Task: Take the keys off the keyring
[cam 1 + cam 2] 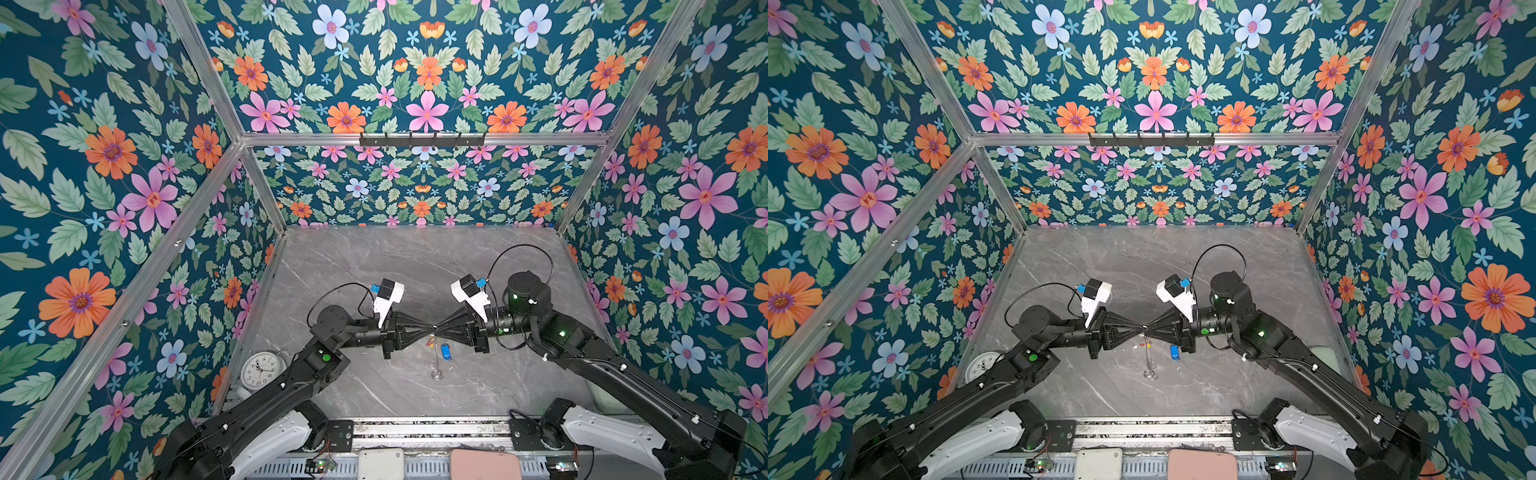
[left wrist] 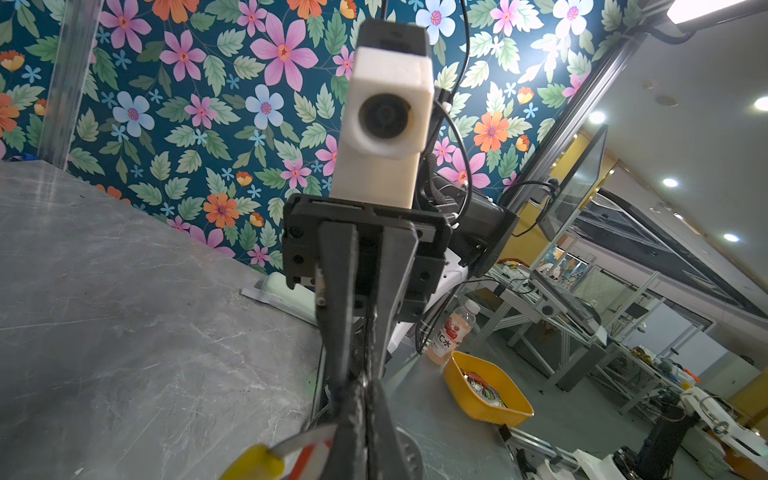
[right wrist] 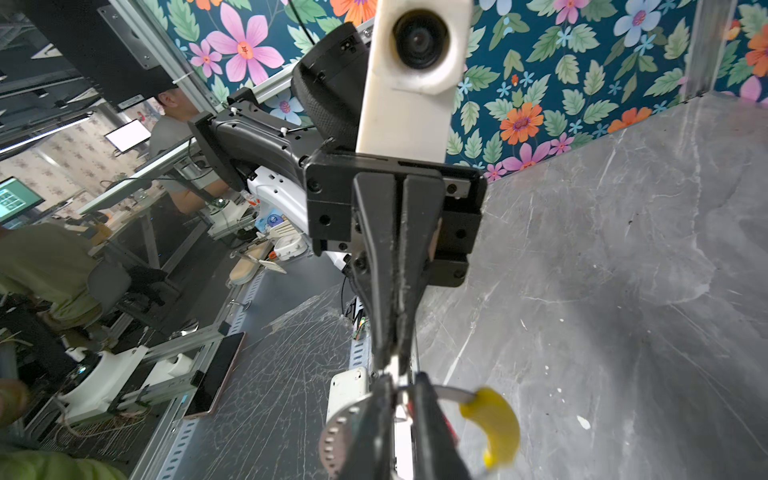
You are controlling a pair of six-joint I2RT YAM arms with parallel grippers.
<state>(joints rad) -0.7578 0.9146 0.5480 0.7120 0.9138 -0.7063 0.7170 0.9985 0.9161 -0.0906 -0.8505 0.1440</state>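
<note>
Both grippers meet tip to tip above the grey marble table (image 1: pixel 374 270). My left gripper (image 1: pixel 430 329) (image 2: pixel 365 386) is shut on the top of the keyring (image 1: pixel 435 357), a thin grey hoop that hangs edge-on below the tips in both top views. Its yellow sleeve (image 3: pixel 496 424) (image 2: pixel 253 463) and the red-orange tagged key (image 1: pixel 432 343) sit just under the grip. My right gripper (image 1: pixel 438 328) (image 3: pixel 403 380) has its fingers slightly apart around the hoop's band (image 3: pixel 453 392). The blue-tagged key (image 1: pixel 445 350) (image 1: pixel 1174 352) appears off the hoop, below the right gripper, seemingly on the table.
A white alarm clock (image 1: pixel 262 369) stands at the table's front left beside the left arm. A white box (image 1: pixel 381 463) and a pink one (image 1: pixel 484 464) sit on the front rail. Beyond the table edge are a yellow bin (image 2: pixel 486 390) and a bottle (image 2: pixel 451 332).
</note>
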